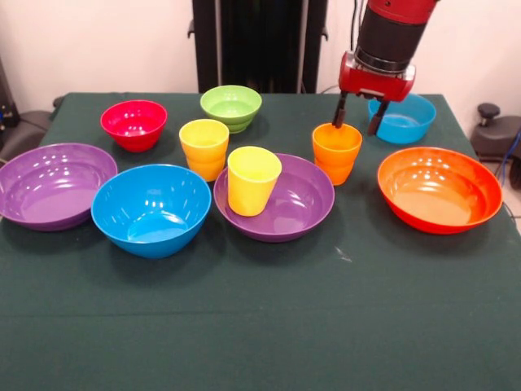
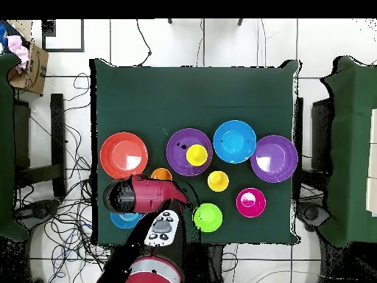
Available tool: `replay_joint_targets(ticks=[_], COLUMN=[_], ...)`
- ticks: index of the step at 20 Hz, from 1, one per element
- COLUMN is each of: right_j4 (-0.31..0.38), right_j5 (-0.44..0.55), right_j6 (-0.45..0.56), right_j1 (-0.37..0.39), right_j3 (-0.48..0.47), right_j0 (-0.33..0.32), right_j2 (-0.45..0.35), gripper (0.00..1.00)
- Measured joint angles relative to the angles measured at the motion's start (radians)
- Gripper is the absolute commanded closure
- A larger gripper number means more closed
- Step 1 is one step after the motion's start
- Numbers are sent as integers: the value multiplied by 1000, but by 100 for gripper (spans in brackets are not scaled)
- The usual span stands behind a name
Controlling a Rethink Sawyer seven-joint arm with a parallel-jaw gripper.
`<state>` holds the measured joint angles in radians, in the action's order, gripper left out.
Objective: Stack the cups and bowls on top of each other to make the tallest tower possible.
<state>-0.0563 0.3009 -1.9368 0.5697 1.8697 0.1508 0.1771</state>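
Note:
My gripper (image 1: pixel 358 116) hangs open just above the far rim of the orange cup (image 1: pixel 336 152), holding nothing. That cup (image 2: pixel 161 175) stands upright on the cloth, half hidden by the arm in the overhead view. A yellow cup (image 1: pixel 253 179) stands inside the middle purple bowl (image 1: pixel 305 199). A second yellow cup (image 1: pixel 204 148) stands alone behind it. Spread around are a large blue bowl (image 1: pixel 151 209), a second purple bowl (image 1: pixel 53 183), a large orange bowl (image 1: pixel 440 189), and small red (image 1: pixel 133 124), green (image 1: pixel 231 107) and blue (image 1: pixel 407 120) bowls. No tower stands.
Dark green cloth covers the table (image 1: pixel 260 326). The small blue bowl sits right behind the gripper. In the overhead view the arm (image 2: pixel 151 199) covers the table's lower left, and chairs and cables ring the table.

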Motion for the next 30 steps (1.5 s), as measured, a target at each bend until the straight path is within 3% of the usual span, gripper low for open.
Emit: replay_joint_targets(ticks=[9, 18, 30], right_j4=[-5, -5, -6], right_j5=[-50, -137, -146], right_j6=[0, 0, 0], right_j1=[-39, -125, -161], right_j3=[-1, -6, -10], right_j0=[0, -2, -11], right_j2=[0, -1, -14], gripper=[0, 0, 0])
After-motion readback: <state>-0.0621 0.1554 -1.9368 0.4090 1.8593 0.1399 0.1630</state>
